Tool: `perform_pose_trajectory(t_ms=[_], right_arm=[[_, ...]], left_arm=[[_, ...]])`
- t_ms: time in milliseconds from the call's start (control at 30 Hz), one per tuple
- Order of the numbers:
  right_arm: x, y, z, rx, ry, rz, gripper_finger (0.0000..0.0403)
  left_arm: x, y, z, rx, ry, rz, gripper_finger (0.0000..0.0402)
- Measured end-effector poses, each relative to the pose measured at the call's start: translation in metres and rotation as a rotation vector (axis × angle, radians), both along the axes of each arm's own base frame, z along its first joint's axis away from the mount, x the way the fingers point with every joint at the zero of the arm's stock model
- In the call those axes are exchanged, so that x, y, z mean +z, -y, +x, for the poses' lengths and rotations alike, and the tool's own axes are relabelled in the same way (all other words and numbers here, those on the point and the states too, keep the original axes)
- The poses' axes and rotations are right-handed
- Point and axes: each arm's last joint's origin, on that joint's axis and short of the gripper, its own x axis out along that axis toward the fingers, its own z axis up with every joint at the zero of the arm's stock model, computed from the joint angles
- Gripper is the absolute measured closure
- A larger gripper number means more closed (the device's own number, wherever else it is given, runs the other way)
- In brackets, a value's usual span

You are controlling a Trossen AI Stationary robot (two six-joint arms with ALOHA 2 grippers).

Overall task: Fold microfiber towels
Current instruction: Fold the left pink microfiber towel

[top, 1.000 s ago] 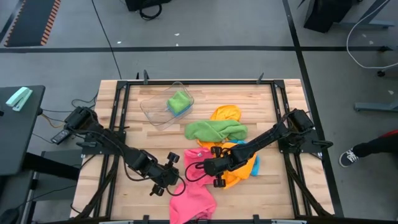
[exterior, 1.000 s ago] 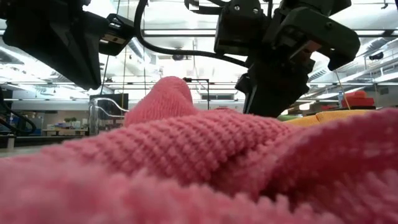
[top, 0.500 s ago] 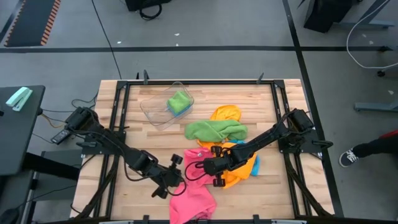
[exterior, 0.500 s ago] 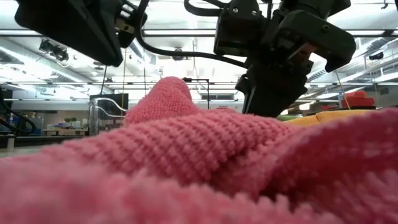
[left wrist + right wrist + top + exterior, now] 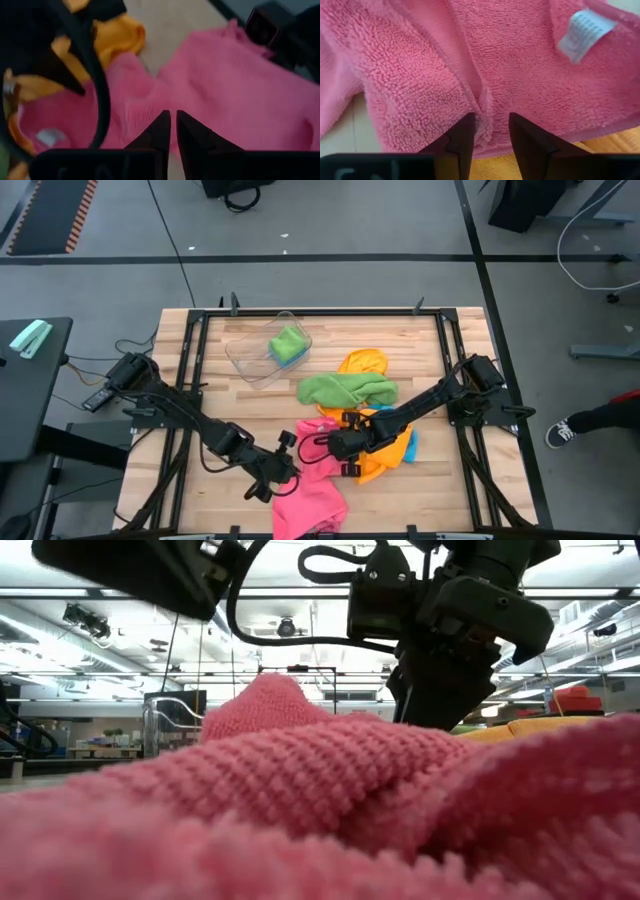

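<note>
Right gripper (image 5: pixel 489 131), fingers parted with a raised fold of the pink towel (image 5: pixel 312 485) between them, not clamped; it sits at the towel's 1 o'clock edge. Left gripper (image 5: pixel 173 131), fingers nearly shut and empty, hovers at the towel's 9 o'clock side. Wooden table (image 5: pixel 215 405). Green towel (image 5: pixel 346 389) at 12 o'clock of the right gripper; orange towel (image 5: pixel 362 363) beyond it. White label (image 5: pixel 585 29) on the pink towel.

No legible text, brand or number is found anywhere. A small white tag (image 5: pixel 583 31) is sewn on the pink towel (image 5: pixel 445 75), but its print cannot be read.
</note>
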Motion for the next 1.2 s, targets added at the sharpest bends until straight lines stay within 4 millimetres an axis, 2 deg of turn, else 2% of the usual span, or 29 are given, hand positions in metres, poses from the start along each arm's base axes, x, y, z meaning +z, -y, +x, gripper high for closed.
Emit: perform_pose_trajectory(t_ms=[300,533,600,700,800,933,1100,1200], right_arm=[[0.000,0.001,0.000,-0.005,0.004,-0.013,0.0270],[0.001,0.001,0.001,-0.007,0.006,-0.011,0.0270],[0.001,0.001,0.001,-0.013,0.006,-0.008,0.0270],[0.001,0.000,0.001,-0.013,0.006,-0.007,0.0270],[0.001,0.000,0.001,-0.013,0.007,-0.007,0.0270],[0.001,0.000,0.001,-0.016,0.011,-0.003,0.0270],[0.001,0.000,0.001,-0.022,0.016,-0.002,0.0270],[0.001,0.000,0.002,-0.024,0.021,0.000,0.0270]], left_arm=[[0.003,-0.005,0.009,0.059,0.039,-0.069,0.0369],[-0.028,-0.009,0.020,0.159,-0.037,-0.051,0.0364],[-0.032,-0.004,0.021,0.188,0.009,-0.028,0.0371],[-0.028,0.003,0.020,0.186,0.140,-0.023,0.0388],[-0.029,0.000,0.013,0.173,0.183,-0.034,0.0395],[-0.049,-0.014,0.001,0.209,0.195,-0.070,0.0384],[-0.054,-0.032,-0.018,0.187,0.294,-0.239,0.0389],[-0.058,-0.039,-0.022,0.183,0.303,-0.286,0.0393]])
